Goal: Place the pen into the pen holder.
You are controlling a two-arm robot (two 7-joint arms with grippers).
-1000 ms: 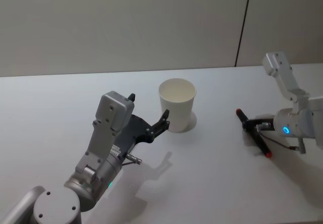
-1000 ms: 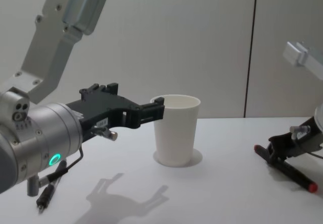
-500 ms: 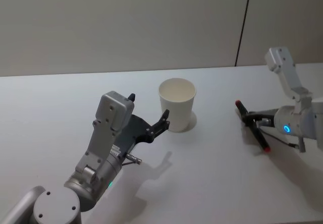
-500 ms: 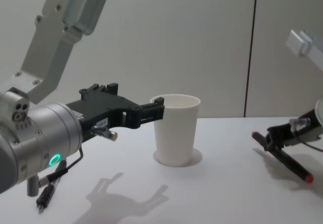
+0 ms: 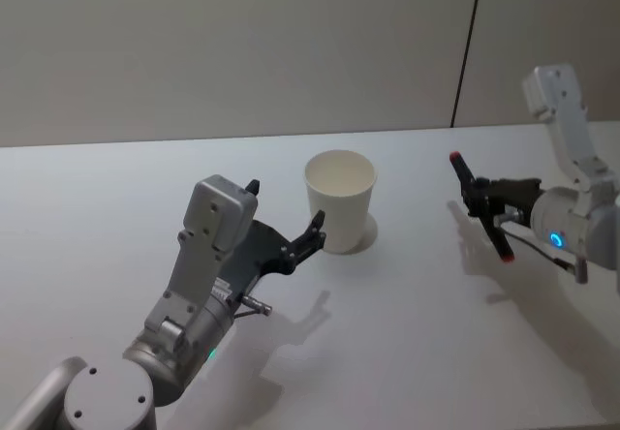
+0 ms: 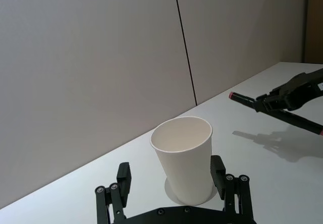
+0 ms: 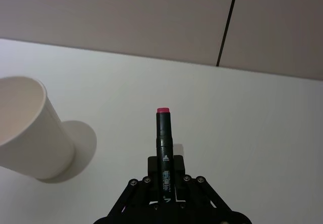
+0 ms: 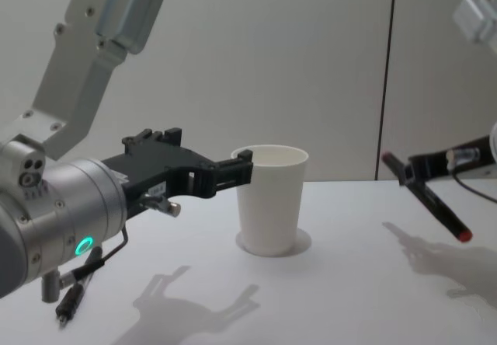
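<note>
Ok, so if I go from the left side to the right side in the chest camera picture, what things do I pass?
Cable plug → left gripper, open → pen holder → pen, held up off the table by the right gripper.

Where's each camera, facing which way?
Head: high, looking down at the white table; left gripper near the white tapered paper cup, right gripper holds the slim black red-ended marker pen.
Chest: low, looking across the table; left gripper large at left, right gripper at right.
Left wrist: behind its open fingers, facing the cup.
Right wrist: looking along the pen.
All four share the cup.
</note>
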